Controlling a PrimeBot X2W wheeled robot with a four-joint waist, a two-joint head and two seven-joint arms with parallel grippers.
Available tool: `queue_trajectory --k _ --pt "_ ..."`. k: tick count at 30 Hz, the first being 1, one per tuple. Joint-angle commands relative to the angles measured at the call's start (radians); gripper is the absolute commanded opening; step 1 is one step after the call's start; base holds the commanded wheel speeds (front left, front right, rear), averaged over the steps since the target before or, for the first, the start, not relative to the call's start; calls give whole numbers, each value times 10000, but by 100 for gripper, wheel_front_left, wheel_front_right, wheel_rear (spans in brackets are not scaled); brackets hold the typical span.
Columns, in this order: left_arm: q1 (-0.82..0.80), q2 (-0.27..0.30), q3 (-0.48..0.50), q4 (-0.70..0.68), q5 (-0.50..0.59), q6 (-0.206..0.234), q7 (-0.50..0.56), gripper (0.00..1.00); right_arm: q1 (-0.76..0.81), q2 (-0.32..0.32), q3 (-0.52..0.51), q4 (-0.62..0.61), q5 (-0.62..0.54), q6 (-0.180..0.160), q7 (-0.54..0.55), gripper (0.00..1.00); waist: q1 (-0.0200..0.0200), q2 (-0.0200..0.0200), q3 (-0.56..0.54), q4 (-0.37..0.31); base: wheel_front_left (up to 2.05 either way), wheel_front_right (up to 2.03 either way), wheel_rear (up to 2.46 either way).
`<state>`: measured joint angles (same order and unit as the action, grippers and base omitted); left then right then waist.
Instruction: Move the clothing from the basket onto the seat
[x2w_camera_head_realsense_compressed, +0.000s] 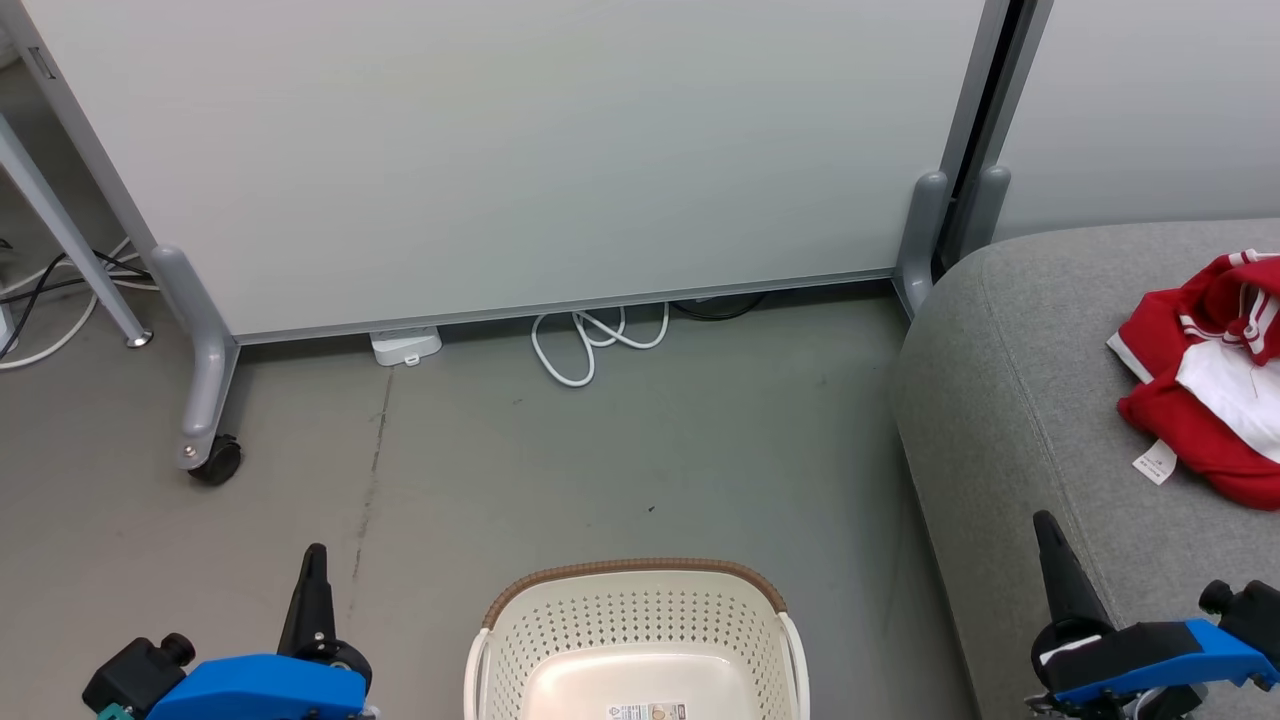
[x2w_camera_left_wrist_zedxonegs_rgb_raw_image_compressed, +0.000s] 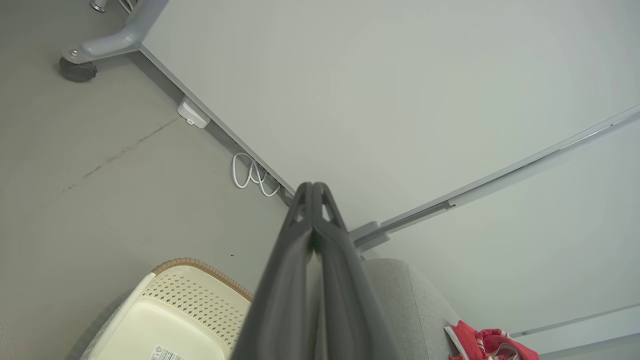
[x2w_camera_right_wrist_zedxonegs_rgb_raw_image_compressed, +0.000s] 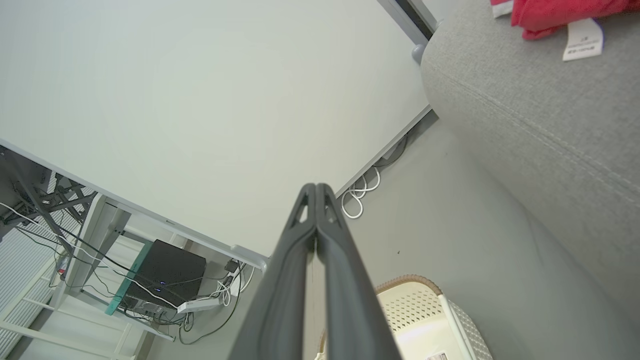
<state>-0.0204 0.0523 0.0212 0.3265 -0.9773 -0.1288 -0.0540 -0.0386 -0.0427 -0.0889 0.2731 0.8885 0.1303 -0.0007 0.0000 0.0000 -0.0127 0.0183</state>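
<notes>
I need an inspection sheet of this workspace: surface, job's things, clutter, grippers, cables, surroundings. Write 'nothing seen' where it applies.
Surface: grey floor, dark crack at left.
Job's things: clothing lies on the seat; basket stands on the floor, bare bottom showing.
Clutter: small white box under the partition.
Grippers: left gripper and right gripper both shut, holding nothing.
Cables: white cable looped under the partition; more cables far left.
Surroundings: pale partition with a black castor.

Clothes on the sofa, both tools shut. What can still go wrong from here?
1. The shut right tool sits near the grey fabric seat, not far from the red-and-white clothing and its loose white tag; a swing that way might snag it.
2. The head view cuts off the near part of the cream perforated plastic basket, so a leftover garment cannot be ruled out.
</notes>
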Motion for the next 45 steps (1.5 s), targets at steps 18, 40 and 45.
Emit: queue_trajectory --k 18,40,45 --pt "-470 4 334 -363 -2002 -20 533 0 -427 -78 -96 -198 2296 5 371 0 0 0 37 -43 0 0 0" --pt "-694 -7 612 -577 -3940 -25 1055 0 -574 -92 -170 -249 4507 6 729 0 0 0 84 -97 0 0 0" --pt "-737 -10 676 -621 -4331 -26 1160 0 -613 -94 -186 -260 4957 6 790 0 0 0 94 -110 0 0 0"
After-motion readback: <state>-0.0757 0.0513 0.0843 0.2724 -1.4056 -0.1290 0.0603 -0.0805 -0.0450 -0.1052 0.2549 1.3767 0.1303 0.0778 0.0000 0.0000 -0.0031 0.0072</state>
